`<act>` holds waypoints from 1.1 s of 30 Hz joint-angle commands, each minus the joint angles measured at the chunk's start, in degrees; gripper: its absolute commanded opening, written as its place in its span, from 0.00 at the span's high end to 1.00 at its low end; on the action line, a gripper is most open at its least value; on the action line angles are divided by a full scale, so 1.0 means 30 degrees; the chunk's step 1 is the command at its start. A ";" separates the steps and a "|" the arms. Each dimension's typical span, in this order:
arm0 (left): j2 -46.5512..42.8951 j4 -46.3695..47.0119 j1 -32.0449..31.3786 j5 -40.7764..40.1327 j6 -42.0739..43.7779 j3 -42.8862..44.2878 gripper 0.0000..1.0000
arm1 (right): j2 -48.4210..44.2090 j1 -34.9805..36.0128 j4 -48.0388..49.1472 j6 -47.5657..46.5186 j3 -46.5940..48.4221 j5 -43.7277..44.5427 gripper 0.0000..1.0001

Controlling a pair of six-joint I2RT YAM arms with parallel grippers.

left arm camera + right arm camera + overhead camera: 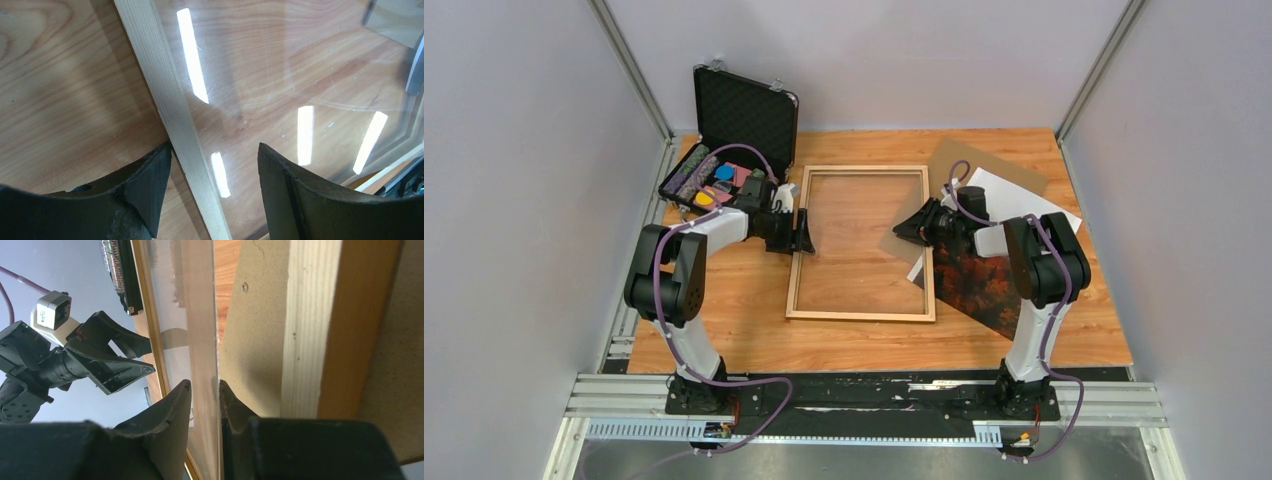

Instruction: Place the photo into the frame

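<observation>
The light wooden frame (861, 312) lies flat mid-table. A clear sheet (864, 225) rests in it, with its right edge raised. My left gripper (802, 240) stands open astride the frame's left rail (160, 85): one finger is against the rail's outer side, the other is over the sheet (280, 75). My right gripper (906, 230) is at the frame's right rail (312, 325). Its jaws are a little apart, and the sheet's edge (200, 315) runs between them (204, 381). The photo (974, 285) lies on the table to the right, partly hidden under the right arm.
A brown backing board (999, 165) lies at the back right, under the photo's far end. An open black foam-lined case (744, 110) with small coloured items stands at the back left, just behind the left arm. Grey walls close in both sides.
</observation>
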 commanded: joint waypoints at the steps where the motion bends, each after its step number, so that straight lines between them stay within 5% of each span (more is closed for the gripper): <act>1: -0.0590 -0.0016 -0.0599 0.0458 -0.0261 0.0087 0.28 | -0.0825 0.0433 -0.0793 -0.1110 0.0776 0.0876 0.75; 14: -0.2195 -0.0398 -0.0614 -0.0089 0.0209 0.0352 0.19 | -0.0881 0.0427 -0.1438 -0.1880 0.0993 0.1126 0.73; 23: -0.4353 -0.0984 -0.0614 -0.1078 0.1576 0.1263 0.03 | -0.0762 0.0405 -0.1455 -0.1990 0.1046 0.1021 0.73; 33: -0.3478 -0.1218 -0.1926 -0.2387 0.2779 0.3686 0.03 | -0.0818 0.0420 -0.1299 -0.2106 0.0982 0.1050 0.73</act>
